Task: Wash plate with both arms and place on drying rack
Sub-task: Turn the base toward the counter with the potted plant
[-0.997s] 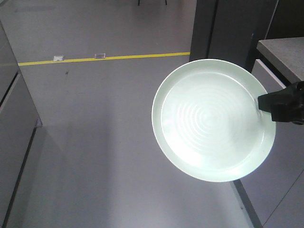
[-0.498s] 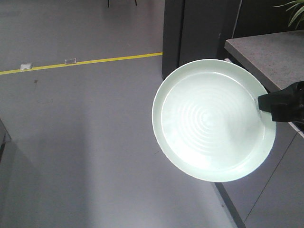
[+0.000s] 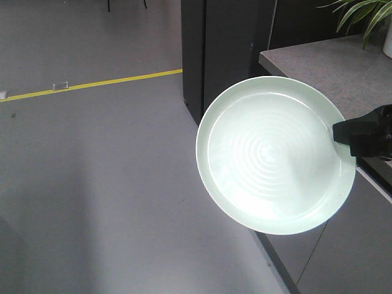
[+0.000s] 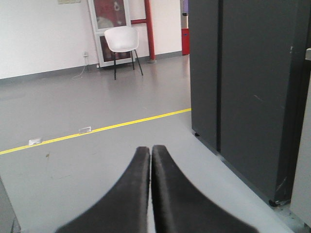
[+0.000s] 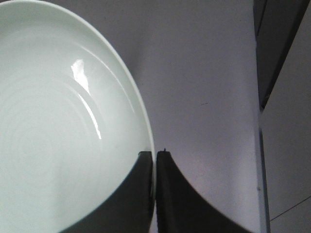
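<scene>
Round mint-green plate (image 3: pixel 269 159) with concentric rings, held in mid-air, rim pinched by the right tool (image 5: pixel 154 155).

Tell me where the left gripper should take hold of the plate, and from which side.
Pinch the raised rim opposite the right gripper, coming edge-on from the robot's left. The plate is held in the air by its right rim only, so that far rim is bare. The left gripper is shut; open it first.

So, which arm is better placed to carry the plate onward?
Right. The right end effector is shut on the rim of the plate and holds it up. The left end effector is shut on nothing, and its camera shows no plate.
</scene>
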Available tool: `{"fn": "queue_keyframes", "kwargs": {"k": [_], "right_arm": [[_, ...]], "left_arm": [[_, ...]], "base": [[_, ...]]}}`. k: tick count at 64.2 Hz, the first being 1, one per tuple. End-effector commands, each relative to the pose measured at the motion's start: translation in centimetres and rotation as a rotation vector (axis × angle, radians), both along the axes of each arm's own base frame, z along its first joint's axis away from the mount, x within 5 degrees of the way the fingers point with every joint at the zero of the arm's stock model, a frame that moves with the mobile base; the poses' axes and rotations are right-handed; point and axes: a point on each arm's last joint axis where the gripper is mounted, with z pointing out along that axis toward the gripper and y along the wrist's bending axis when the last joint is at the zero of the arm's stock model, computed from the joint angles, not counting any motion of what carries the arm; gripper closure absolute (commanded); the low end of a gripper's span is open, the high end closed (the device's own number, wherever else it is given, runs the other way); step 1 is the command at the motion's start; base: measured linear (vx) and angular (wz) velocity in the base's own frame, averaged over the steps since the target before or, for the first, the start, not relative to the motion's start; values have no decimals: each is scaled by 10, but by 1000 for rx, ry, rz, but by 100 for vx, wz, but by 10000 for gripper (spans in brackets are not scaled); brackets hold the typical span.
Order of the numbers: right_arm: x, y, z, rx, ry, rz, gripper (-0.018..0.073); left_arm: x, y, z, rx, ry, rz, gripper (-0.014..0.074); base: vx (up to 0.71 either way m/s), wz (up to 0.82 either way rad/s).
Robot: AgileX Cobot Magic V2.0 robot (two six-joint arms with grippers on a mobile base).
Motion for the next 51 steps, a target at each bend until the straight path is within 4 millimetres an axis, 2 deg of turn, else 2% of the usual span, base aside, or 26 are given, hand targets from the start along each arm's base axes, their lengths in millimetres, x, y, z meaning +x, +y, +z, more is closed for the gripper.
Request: {"fn": "queue_keyframes", "kwargs": {"k": [1,51], "right_arm": [[-1,-1,16,40,-84,-25,566],[-1,-1,16,40,-84,-25,566]], "left_arm": [[0,-1,2,-9,-73,-5,603],[0,-1,2,-9,-73,-5,603]], "base": [[6,-18],[7,-20]]}}
